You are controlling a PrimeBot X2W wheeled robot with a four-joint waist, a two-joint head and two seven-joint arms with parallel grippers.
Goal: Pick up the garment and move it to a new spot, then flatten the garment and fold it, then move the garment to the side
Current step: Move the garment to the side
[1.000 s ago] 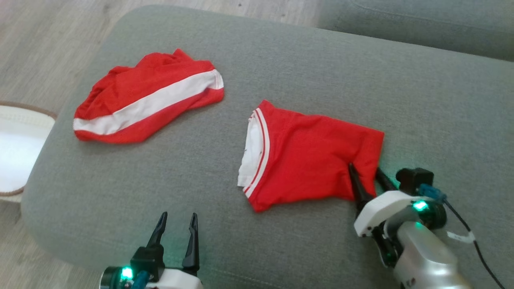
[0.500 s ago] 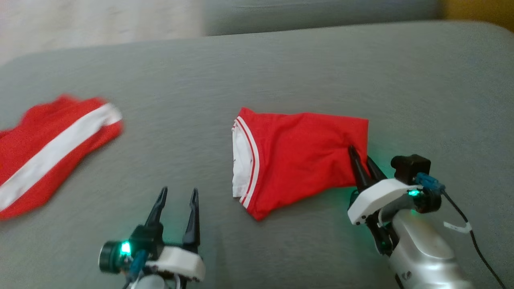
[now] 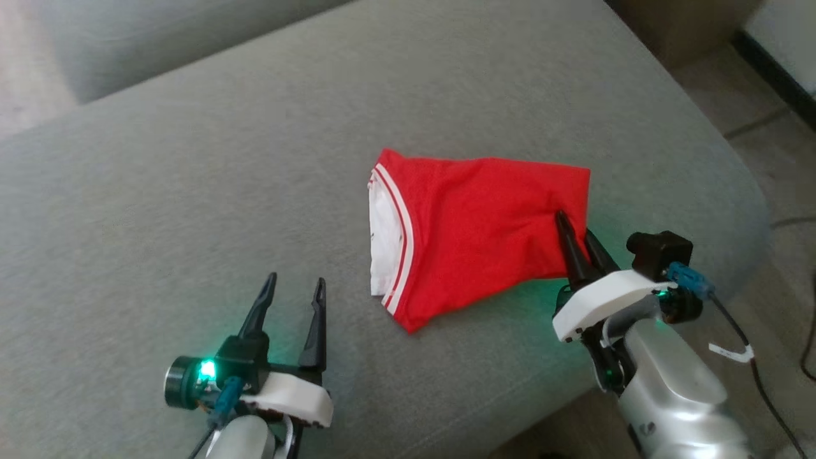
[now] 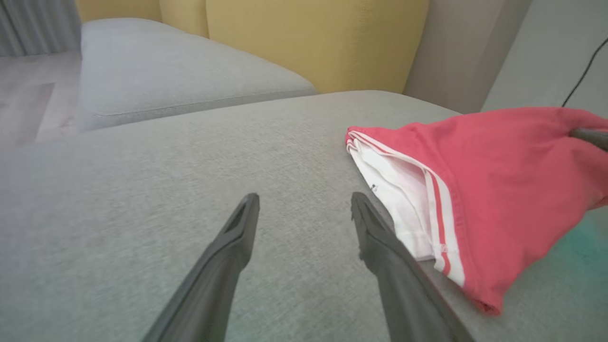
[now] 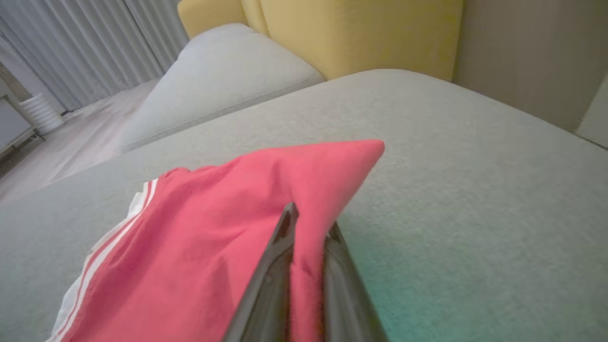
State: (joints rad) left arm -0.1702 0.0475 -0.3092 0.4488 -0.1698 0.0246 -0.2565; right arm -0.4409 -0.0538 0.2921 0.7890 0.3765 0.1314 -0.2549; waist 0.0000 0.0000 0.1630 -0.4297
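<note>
Right wrist view: the right gripper (image 5: 311, 218) has its two dark fingers closed to a narrow gap on a pinch of the red knit garment with the white-striped hem (image 5: 213, 237). It holds the near right corner, and the cloth peaks over the fingertips.

Head view: the left gripper (image 3: 296, 280) stands wide and empty over bare cushion, just short of the garment's white-lined open end. The garment lies in a compact, roughly rectangular shape, apparently folded, on the broad grey fabric sofa cushion (image 3: 159, 178), toward its right end. Beyond it are a second grey seat cushion (image 5: 228, 66) and a yellow upholstered sofa back (image 5: 356, 33).

Assessment: the step in hand appears to be moving the folded garment aside.

- A one-corner hold is likely to spill the fold if the garment is lifted high.
- Keep the corner low and slide the cloth slowly, since the weave may drag.
- Better, bring the left gripper onto the striped end and carry level with both.
- Keep well inside the cushion's right edge, where it drops to the floor.
</note>
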